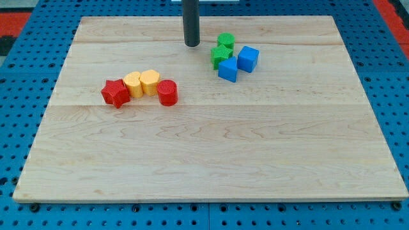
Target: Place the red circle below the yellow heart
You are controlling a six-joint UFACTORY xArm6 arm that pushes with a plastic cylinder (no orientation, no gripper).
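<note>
- We are viewing a wooden board (211, 160) lying on a blue pegboard (19, 96).
- We are holding my tip (192, 44) near the view's top, left of the green and blue blocks; it carries no pincer.
- We are locating the red circle (168, 93) touching the right-hand yellow block (149, 82) on its lower right.

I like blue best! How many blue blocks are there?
2. One blue cube at the right cluster's right end, another blue block just below-left, touching it. None look hidden.
</note>
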